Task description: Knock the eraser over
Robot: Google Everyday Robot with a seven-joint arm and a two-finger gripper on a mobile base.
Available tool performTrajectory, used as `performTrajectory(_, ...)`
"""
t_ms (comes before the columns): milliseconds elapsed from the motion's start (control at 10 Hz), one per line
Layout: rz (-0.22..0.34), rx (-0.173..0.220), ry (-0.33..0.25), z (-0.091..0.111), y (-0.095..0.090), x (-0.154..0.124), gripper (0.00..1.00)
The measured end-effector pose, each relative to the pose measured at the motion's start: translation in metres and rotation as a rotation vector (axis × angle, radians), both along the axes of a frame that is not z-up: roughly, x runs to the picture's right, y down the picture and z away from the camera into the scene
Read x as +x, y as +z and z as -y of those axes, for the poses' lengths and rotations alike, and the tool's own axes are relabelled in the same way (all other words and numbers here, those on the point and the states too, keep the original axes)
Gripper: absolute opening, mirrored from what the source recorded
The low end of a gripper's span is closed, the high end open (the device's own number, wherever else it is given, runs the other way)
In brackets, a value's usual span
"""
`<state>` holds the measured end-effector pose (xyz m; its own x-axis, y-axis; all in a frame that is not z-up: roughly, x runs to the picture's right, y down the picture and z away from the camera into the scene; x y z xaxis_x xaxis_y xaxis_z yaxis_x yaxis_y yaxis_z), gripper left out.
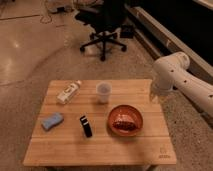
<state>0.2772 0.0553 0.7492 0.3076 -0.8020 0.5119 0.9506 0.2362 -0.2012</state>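
Note:
The eraser [85, 126], a small black block with a pale stripe near its top, stands upright on the wooden table [100, 152], a little left of centre toward the front. My white arm [172, 72] bends down at the table's far right edge. The gripper [156, 95] at its lower end hangs there, partly open with nothing in it. It is well to the right of the eraser and behind it, with the bowl lying between them.
A white cup [103, 92] stands behind the eraser. A white bottle [69, 92] lies at the back left, a light-blue sponge [52, 121] at the left. An orange bowl [125, 120] sits right of the eraser. A black office chair [102, 25] stands beyond the table.

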Motion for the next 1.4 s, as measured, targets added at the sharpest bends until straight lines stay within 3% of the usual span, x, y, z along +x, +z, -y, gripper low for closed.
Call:
performTrajectory(700, 0.008, 0.002, -0.012, -0.011, -0.009, -0.056, 0.41)
performTrajectory(1000, 0.002, -0.003, -0.014, -0.010, -0.006, -0.035, 0.41)
performTrajectory(1400, 0.002, -0.003, -0.014, -0.012, -0.005, -0.052, 0.41)
